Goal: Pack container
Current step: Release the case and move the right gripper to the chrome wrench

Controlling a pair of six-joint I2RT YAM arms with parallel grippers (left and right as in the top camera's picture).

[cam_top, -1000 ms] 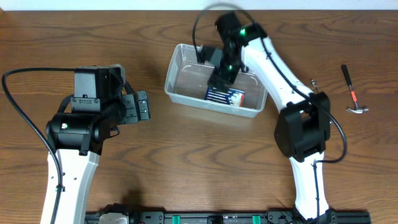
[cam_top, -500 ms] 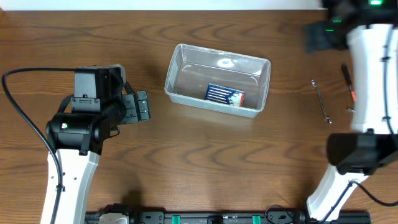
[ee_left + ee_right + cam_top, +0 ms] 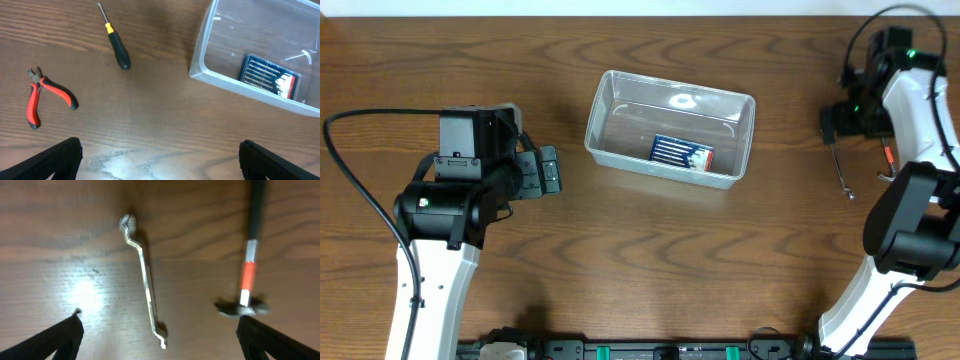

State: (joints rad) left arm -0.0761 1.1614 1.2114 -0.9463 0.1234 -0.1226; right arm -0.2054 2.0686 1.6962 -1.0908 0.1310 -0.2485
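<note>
The clear container sits at the table's middle back with a blue drill-bit case lying inside; both also show in the left wrist view, the container and the case. My left gripper is open and empty to the container's left, its jaws wide apart above bare wood. My right gripper is open and empty at the far right, its jaws hovering over a silver wrench, with a hammer beside it.
A black-handled screwdriver and red-handled pliers lie on the wood left of the container; the left arm hides them in the overhead view. The wrench and the hammer lie near the table's right edge.
My right arm has left the container, where the blue case stays, and swung to the far right over the wrench. The left arm has not moved.
</note>
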